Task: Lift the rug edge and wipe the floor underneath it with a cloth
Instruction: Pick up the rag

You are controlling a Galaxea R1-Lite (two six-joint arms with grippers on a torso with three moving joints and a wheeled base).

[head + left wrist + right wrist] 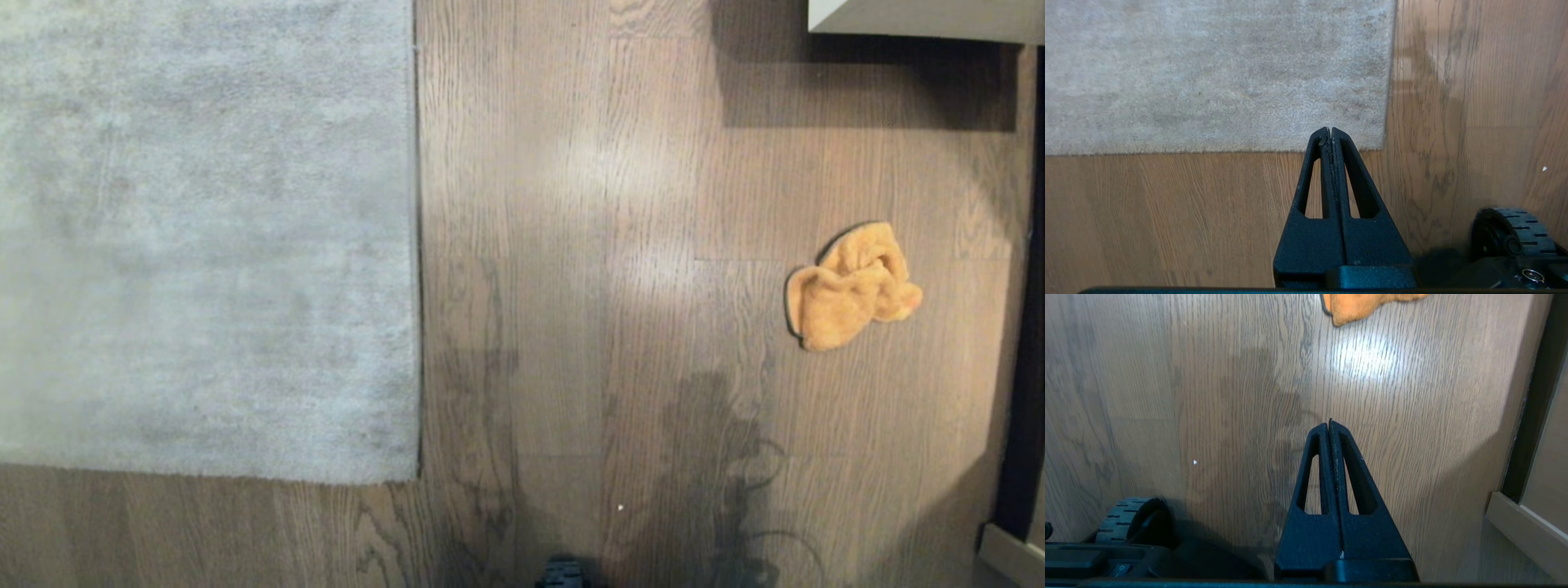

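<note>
with both hands pressed shut and empty, send your right hand (1329,424) to the crumpled cloth (853,287) lying right of the flat rug edge (416,245), opening before you descend, left hand (1329,130) ready

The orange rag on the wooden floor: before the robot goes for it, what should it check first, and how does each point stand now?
1. Small orange-yellow fuzzy cloth free to pick up: ok, it lies crumpled on the brown wood-plank floor, nothing on it.
2. Right gripper ready to grasp: not ok, shut and empty.
3. Left gripper ready for the rug: not ok, shut and empty.
4. Pale grey pile rug's straight edge lifted: not ok, it lies flat.
5. Dirt under the rug: cannot tell, hidden.
</note>
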